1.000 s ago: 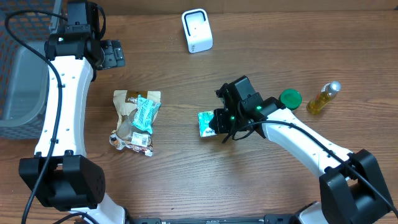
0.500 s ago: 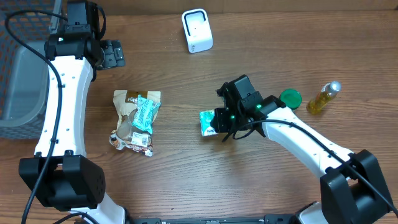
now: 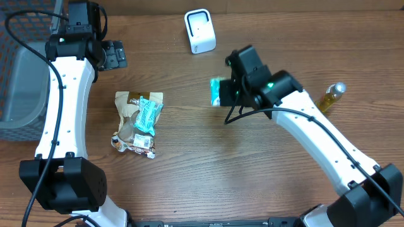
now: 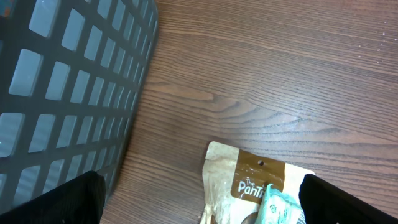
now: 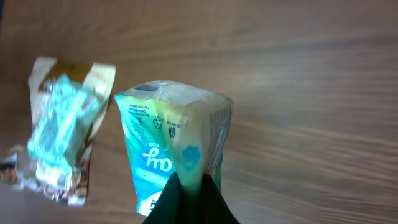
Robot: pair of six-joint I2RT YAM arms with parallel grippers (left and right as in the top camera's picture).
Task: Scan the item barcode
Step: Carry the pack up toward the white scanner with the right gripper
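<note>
Two white arms stand at the brown wooden table (image 3: 189, 164). The right arm (image 3: 315, 145) comes in from the lower right corner with its elbow bent. Its wrist is raised over the middle of the table and points left. The right gripper (image 3: 226, 94) is clamped on a small teal-and-white soft packet (image 3: 216, 92). It pinches one end, so the rest of the packet sticks out past the fingers. The packet is held near the white box-shaped scanner (image 3: 200, 30) without touching it. The left arm (image 3: 63, 94) stretches along the left side. The left gripper (image 3: 115, 55) is spread wide with nothing in it, beside the grey mesh basket (image 3: 19, 82). A brown paper pouch (image 3: 134, 101) lies near it on the table, with a teal wrapper (image 3: 148, 115) on top.
</note>
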